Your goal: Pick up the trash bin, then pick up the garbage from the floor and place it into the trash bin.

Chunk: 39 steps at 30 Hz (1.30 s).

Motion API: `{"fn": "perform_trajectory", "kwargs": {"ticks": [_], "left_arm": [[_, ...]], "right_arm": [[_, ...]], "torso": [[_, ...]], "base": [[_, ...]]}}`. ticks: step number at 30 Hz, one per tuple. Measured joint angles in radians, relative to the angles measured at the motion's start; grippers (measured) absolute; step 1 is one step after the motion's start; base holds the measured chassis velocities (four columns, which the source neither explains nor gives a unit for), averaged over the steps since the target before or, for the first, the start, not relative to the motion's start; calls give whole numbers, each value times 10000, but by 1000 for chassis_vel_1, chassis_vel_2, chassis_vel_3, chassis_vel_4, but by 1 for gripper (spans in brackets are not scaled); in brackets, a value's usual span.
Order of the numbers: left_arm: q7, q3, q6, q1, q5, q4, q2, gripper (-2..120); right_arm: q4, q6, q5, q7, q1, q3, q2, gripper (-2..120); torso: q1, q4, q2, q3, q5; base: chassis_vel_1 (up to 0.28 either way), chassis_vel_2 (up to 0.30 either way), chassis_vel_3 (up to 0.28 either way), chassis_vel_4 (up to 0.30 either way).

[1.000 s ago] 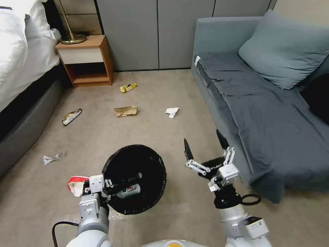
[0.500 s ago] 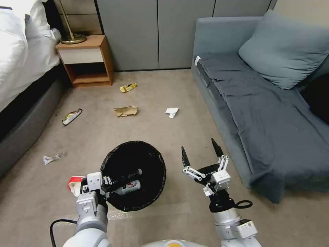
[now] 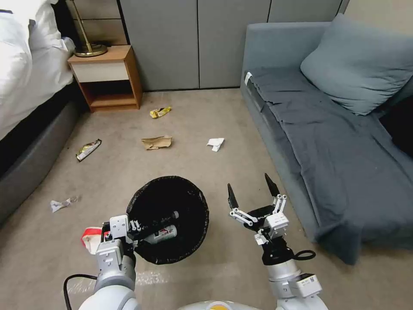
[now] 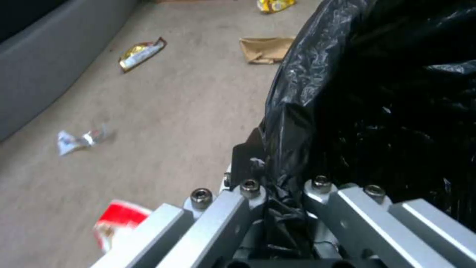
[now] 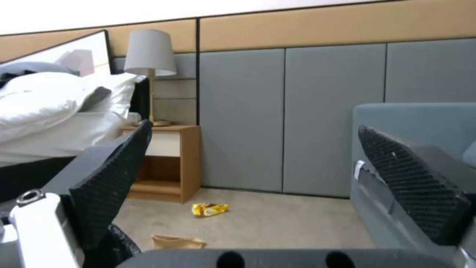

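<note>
Head view: the whole scene has slid a touch since a second ago, so the robot itself is shifting, and the right arm has pulled back and lowered from where it was. The left pincer (image 3: 137, 227) is clamped on the trash bin (image 3: 168, 218), biting the black bag at its near rim. In the left wrist view you can see that crinkled liner (image 4: 297, 156) squeezed between the metal fingers. The bin is carried off the floor (image 3: 215, 112) with its mouth tipped up toward the camera, and a labelled bottle (image 3: 161, 234) lies inside already. The right pincer (image 3: 251, 191) hovers just beside the bin, wide apart and empty, tips pointing toward the far wall.

So, by my reckoning, bin in hand and a couple of pieces collected; the hunt goes on. The brown paper bag (image 3: 157, 142) lies flat ahead, long axis running side to side. The white paper (image 3: 215, 143) sits to its right, the yellow wrapper (image 3: 160, 112) farther off near the nightstand (image 3: 105, 77). A red-white wrapper (image 3: 91, 239) lies close by the left arm.
</note>
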<state>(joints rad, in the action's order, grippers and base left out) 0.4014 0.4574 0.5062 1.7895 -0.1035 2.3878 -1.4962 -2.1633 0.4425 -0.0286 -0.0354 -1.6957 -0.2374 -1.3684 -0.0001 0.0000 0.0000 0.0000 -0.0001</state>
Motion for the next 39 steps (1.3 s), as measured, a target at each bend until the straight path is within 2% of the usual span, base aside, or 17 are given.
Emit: {"fn": "perform_trajectory", "kwargs": {"ticks": [39], "left_arm": [[8,1,42,0,33,169,-31,1]], "right_arm": [[-76,0,-48,127,-30,72,6,100]], "torso": [[1,2,0,0,-2]], "base": [[-200,200,200,-200]]}}
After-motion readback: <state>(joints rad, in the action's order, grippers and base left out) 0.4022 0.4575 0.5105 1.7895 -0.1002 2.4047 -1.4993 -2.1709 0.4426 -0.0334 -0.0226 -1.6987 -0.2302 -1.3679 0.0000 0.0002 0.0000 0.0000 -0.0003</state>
